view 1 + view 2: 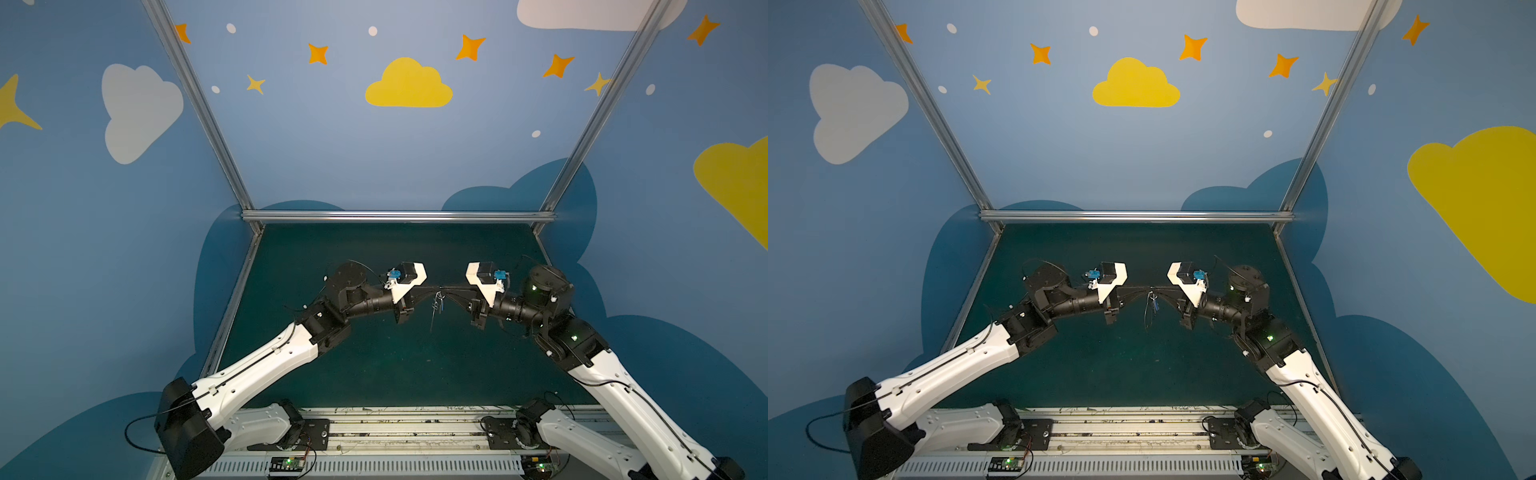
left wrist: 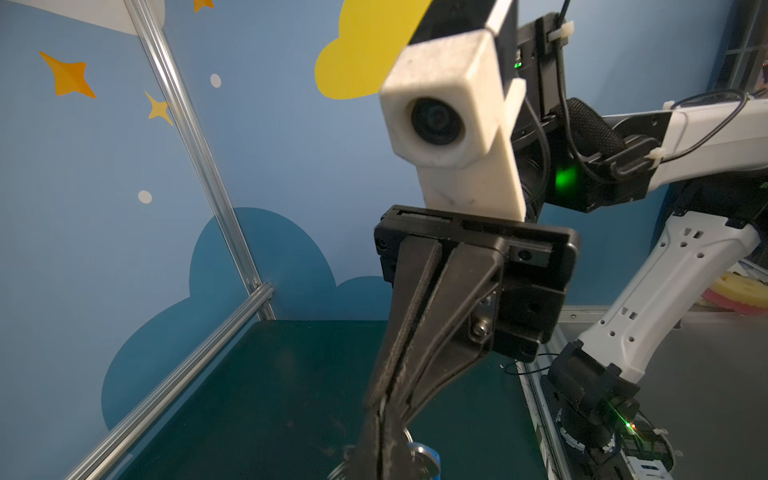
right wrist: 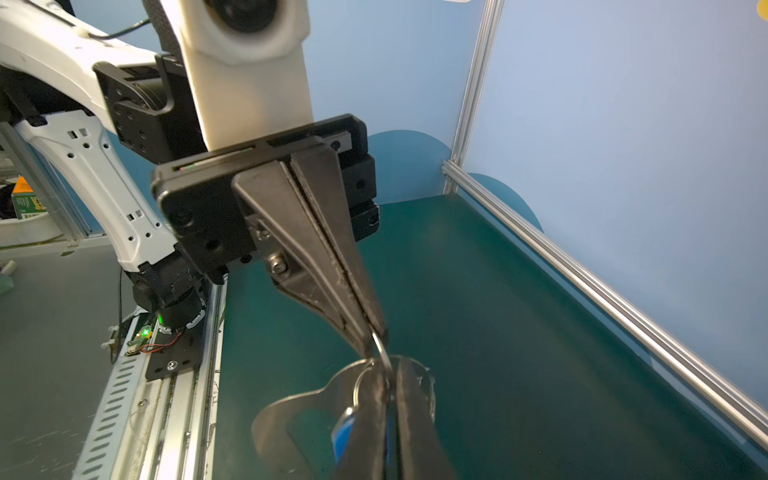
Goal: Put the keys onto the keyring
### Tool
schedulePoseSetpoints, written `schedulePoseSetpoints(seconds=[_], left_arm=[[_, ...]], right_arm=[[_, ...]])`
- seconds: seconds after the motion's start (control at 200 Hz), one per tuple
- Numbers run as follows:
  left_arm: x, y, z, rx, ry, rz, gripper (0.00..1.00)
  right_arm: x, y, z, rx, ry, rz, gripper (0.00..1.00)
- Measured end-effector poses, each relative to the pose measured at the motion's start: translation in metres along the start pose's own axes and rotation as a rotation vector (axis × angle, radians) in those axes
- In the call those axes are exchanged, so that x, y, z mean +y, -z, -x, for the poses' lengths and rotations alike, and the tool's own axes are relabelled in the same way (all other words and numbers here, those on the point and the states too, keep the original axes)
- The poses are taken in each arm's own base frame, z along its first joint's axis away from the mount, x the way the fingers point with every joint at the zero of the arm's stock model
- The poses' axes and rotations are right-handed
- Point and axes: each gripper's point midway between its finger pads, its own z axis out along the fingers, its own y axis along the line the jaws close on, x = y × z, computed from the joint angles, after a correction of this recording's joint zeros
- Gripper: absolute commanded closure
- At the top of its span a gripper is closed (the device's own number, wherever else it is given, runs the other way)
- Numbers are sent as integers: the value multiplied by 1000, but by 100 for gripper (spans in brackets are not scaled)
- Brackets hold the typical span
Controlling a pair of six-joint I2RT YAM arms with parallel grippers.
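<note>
The left gripper [image 3: 374, 332] has its slim black jaws pressed together on a thin wire ring [image 3: 381, 347] of the keyring [image 3: 286, 409]. The right gripper [image 2: 384, 409] meets it tip to tip, jaws likewise pressed together at the ring; what exactly it pinches cannot be told. The flat grey plate, rounded like a handbag, hangs just below both tips, the shiny blue-tinged keys [image 3: 344, 424] against it, above the middle of the dark green counter [image 1: 374, 365].

Robot lab cell, aluminium frame [image 1: 395, 216], cloud-and-star walls [image 1: 332, 145], green mat [image 1: 395, 374], arm mounting rail [image 1: 415, 432]
</note>
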Motion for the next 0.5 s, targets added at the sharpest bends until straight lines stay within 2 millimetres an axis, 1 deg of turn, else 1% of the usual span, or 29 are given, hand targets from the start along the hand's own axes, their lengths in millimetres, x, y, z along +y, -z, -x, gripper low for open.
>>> schedulePoseSetpoints(seconds=[0.06,0.2,0.23,0.28,0.34,0.381,0.476,0.501], left_arm=[[0,0,0,2,-4,-1,97],[0,0,-3,11,-12,-1,97],[0,0,-4,15,-15,-1,94],[0,0,-6,25,-19,0,87],[1,0,-10,49,-25,6,85],[1,1,-11,68,-31,7,80],[3,2,-8,100,-68,13,71],[4,2,-5,108,-80,16,70]], right_arm=[[1,0,0,0,-4,4,100],[1,0,-2,5,-9,8,100],[1,-1,-3,9,-11,9,100],[1,-1,-5,18,-16,11,100],[2,-2,-9,33,-22,16,100],[2,-3,-13,47,-29,19,100],[1,-5,-20,86,-51,21,100],[0,-5,-22,96,-54,20,100]])
